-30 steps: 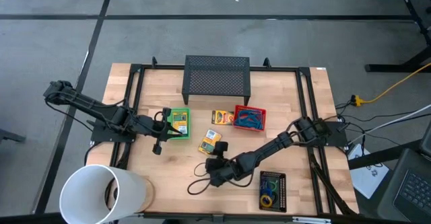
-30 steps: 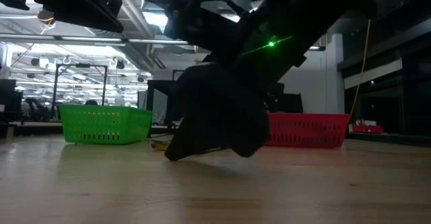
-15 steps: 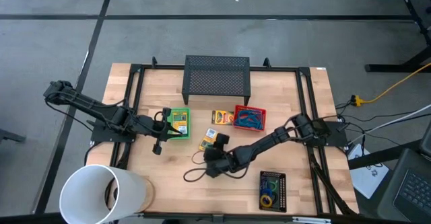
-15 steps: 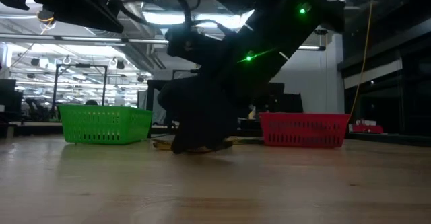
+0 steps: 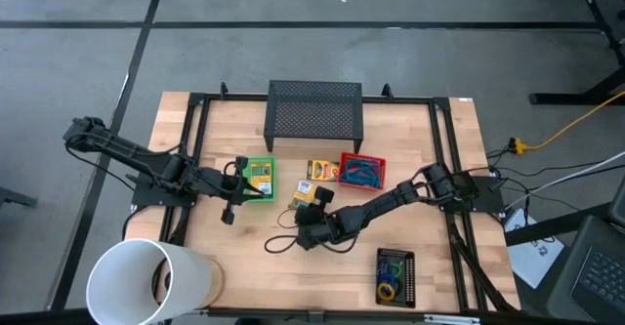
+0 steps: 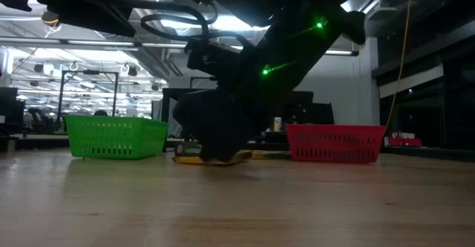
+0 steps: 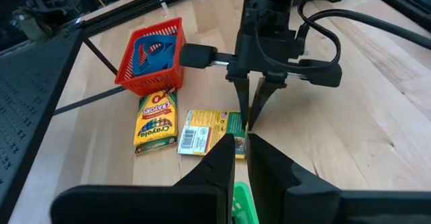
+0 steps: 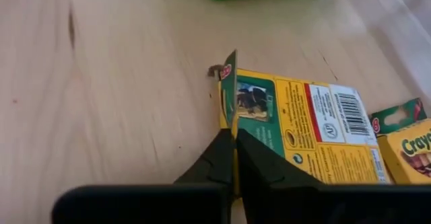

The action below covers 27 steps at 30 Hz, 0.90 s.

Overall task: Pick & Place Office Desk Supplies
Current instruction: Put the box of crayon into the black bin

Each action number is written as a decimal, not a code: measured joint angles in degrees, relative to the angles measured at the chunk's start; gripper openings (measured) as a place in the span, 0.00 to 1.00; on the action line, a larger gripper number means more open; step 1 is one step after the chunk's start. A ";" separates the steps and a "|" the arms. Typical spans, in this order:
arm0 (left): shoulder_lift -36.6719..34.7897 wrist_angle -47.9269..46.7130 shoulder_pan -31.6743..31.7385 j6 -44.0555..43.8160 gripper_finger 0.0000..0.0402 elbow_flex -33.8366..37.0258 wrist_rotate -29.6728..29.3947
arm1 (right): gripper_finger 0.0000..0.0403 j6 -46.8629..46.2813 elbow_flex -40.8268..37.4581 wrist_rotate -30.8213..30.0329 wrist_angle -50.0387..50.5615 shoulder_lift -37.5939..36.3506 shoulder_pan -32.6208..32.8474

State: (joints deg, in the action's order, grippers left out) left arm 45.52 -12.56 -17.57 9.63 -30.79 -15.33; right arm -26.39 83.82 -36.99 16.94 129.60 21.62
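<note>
A yellow crayon box [image 5: 305,198] lies flat on the wooden table, near its middle. My right gripper [image 8: 233,158] is shut on this box's raised end flap. It also shows in the left wrist view [image 7: 253,116] and in the low view [image 6: 217,155]. A second crayon box [image 5: 319,169] lies beside the red tray [image 5: 361,172], which holds a blue cord bundle [image 7: 149,49]. Another box lies in the green tray [image 5: 258,180]. My left gripper [image 7: 242,146] hangs shut above the green tray's right edge, holding nothing. My right gripper pinches the crayon box's end flap [image 8: 229,93] between its two fingertips; the flap stands up from the box's near end. The fingers slant down from the table's near right side. The rest of the box [image 8: 316,133] lies flat on the table.
A black mesh riser [image 5: 314,110] stands at the far edge. A black tray [image 5: 395,276] with coloured rubber bands sits at the near right. A big white cylinder [image 5: 151,281] lies at the near left corner. A black cable loop [image 5: 281,245] lies beside my right gripper.
My right gripper has moved toward the table's far edge to the loose crayon box, rolled a little, and shut on the box's end flap. The cable loop has followed it. The box stays on the table.
</note>
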 joint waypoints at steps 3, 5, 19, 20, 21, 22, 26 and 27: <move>0.01 -0.02 -0.01 0.02 0.09 0.00 0.00 | 0.01 0.29 0.29 -0.58 -1.10 -0.32 0.65; 0.01 -0.09 -0.01 0.11 0.09 0.00 0.00 | 0.01 1.59 2.12 0.61 -0.28 -0.17 1.02; -0.64 0.66 0.01 1.79 0.09 0.00 -24.60 | 0.00 8.88 21.62 -7.99 16.43 -0.63 2.60; -1.29 0.57 0.09 1.28 0.09 0.00 -26.32 | 0.00 9.01 21.85 -8.31 16.53 -0.70 2.61; -2.03 0.62 0.25 0.88 0.09 0.00 -27.76 | 0.00 9.05 21.87 -8.53 16.65 -0.72 2.59; -2.94 0.54 0.40 0.82 0.09 0.00 -28.75 | 0.00 9.05 21.87 -8.71 17.05 -0.72 2.50; -8.99 -1.32 0.47 0.59 0.09 0.00 -29.88 | 0.00 8.46 21.87 -11.17 20.16 -0.72 2.32; -10.68 -1.23 0.47 0.43 0.09 0.34 -30.07 | 0.00 7.92 21.87 -11.84 21.14 -0.72 2.26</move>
State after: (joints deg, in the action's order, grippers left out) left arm 34.84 -13.79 -17.10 10.06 -30.45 -45.40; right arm -18.47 105.69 -48.83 38.08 128.88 23.89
